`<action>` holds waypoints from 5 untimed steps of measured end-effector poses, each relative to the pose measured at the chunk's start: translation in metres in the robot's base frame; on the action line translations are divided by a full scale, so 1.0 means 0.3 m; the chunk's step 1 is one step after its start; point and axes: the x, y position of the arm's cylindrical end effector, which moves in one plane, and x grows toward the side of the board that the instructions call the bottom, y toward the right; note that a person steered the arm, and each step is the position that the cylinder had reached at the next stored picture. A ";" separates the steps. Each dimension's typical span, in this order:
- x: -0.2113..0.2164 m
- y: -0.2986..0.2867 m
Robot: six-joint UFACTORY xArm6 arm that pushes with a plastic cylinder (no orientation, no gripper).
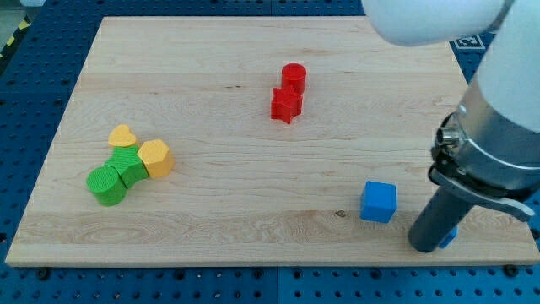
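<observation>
Tip: my tip [428,247] rests low at the view's right, touching a mostly hidden blue block [450,236].
Claw: none fitted, only a rod.
Nearest: blue cube [378,202] just left of my tip.
Surface: wooden board [228,186].

1. Our arm's upper housing [434,19] was a smooth, rounded white shell, cropped by the view's top edge.
2. Below it, our wrist section [506,105] was a pale grey cylinder with a matte finish.
3. A black metal clamp collar [472,173] ringed its base, with a silvery rim and a small bolt fitting on its left side.
4. Our straight dark cylindrical rod [439,215] was charcoal-black, ending in my tip [424,247].
</observation>
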 end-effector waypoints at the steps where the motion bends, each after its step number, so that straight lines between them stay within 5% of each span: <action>1: -0.001 0.051; 3: -0.040 0.111; 5: 0.035 -0.035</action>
